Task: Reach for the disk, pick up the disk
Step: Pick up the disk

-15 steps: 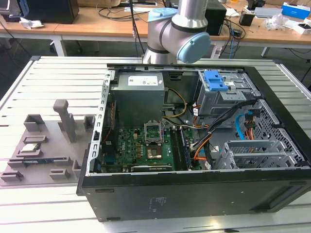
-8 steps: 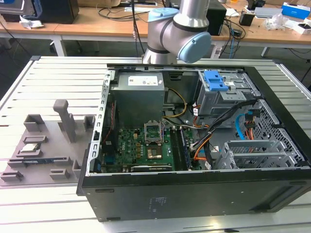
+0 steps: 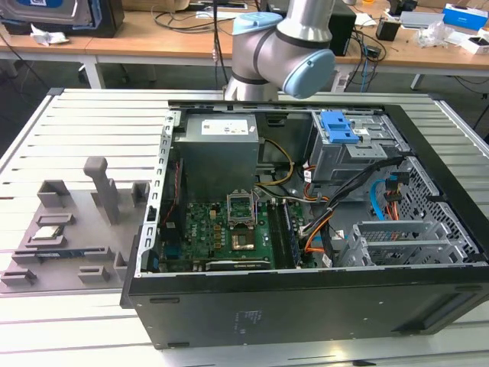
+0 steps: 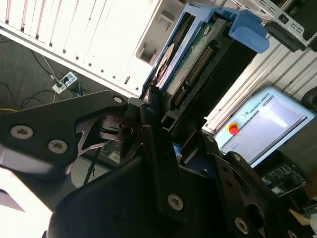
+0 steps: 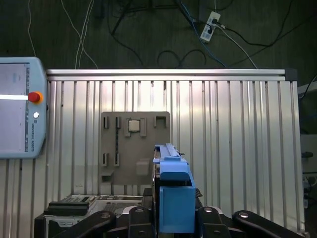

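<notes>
1. A slatted aluminium table [image 3: 76,115] carries a grey fixture plate [image 3: 69,245]. Behind it in the exterior view stand wooden desks [image 3: 153,42] strewn with cables and boxes.
2. In the first wrist view, dark floor with loose cables and a power strip [image 5: 210,25] lies beyond the table edge nearest to the plate. A teach pendant [image 5: 20,109] sits at another table edge, well apart from the plate.
3. An open computer case [image 3: 306,306] lies just beside the plate, on the exterior view's right. It holds a power supply [image 3: 218,149], a green motherboard [image 3: 221,229], bundled wires and a grey drive cage [image 3: 348,153] with a blue latch [image 3: 338,126].
4. The plate has several recesses; a small square chip [image 3: 47,233] sits in one.
5. The robot arm [image 3: 283,46] rises behind the case, on the side away from the plate.
6. The gripper [image 5: 172,218] is clamped on the disk [image 5: 171,198]. Black fingers [image 4: 156,144] press its sides, and its blue bracket and connector end point away from the wrist. The disk hangs clear of the table, overlapping the plate's edge in the first wrist view.
</notes>
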`<state>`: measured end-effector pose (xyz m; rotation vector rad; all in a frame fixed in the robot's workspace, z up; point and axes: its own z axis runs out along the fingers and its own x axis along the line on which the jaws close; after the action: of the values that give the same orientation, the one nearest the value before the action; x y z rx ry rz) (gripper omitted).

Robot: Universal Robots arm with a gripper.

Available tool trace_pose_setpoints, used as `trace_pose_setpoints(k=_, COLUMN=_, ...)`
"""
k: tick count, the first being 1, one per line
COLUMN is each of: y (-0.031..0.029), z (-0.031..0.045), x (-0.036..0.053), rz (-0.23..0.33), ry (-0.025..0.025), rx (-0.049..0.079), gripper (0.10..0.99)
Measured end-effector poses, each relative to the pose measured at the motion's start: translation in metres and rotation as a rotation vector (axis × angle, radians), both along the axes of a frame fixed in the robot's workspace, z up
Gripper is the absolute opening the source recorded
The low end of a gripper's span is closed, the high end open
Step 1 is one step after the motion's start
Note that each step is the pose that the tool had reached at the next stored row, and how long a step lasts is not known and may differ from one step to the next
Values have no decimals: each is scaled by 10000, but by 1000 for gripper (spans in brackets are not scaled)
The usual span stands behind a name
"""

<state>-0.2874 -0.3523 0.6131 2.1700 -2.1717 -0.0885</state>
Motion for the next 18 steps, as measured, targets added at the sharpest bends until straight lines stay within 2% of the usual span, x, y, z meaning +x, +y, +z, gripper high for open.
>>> trace_pose_setpoints(k=7, y=4, z=0, x=237, rz=-1, ry=0, rx=0, gripper=365)
trace_pose_setpoints(k=9, y=10, z=0, x=378, rz=1, ry=1, rx=0, gripper=365)
trace_pose_setpoints(k=11, y=12, z=-4, x=441, rz=1, ry=3, rx=-1, gripper=365)
trace_pose_setpoints(k=14, y=14, z=-58, x=613, rz=1, ry=11, rx=-35, gripper=365)
trace_pose_setpoints(k=18, y=15, z=-142, x=713, rz=1, ry=11, rx=-64, gripper=365)
